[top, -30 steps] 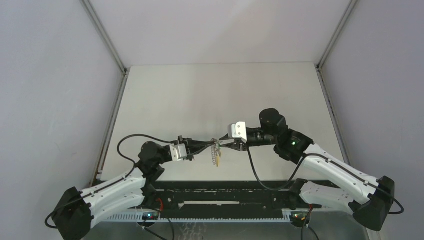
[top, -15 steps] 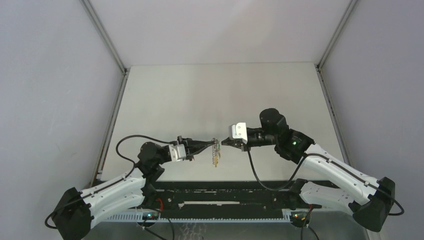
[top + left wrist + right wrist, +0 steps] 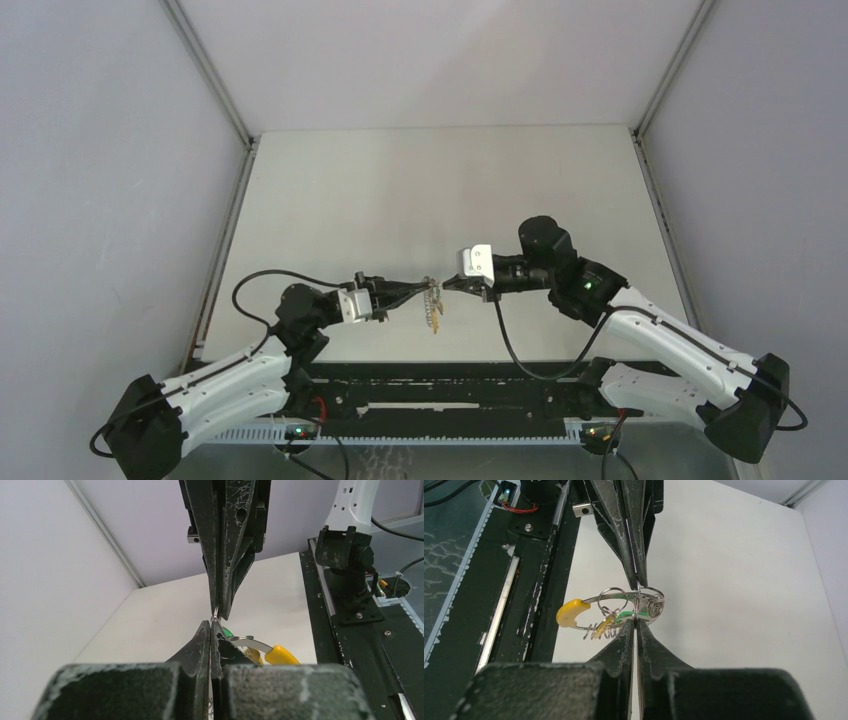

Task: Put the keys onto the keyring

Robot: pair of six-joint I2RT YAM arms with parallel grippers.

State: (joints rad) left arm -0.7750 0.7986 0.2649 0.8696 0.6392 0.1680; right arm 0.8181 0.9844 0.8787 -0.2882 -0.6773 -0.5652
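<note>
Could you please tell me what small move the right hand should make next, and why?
Probably ease the right hand slightly back to work the green key along the ring, the left hand holding firm: both are shut tip to tip at the ring in mid-air.

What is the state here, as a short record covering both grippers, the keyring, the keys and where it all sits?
left gripper: shut on the keyring, tips on its rim
right gripper: shut, tips on the opposite rim
keyring: held in the air above the table, between the two grippers' tips
yellow key: hangs at one end of the ring
green key: beneath the ring, close to the right gripper's tips
keys threaded on: cannot tell
</note>
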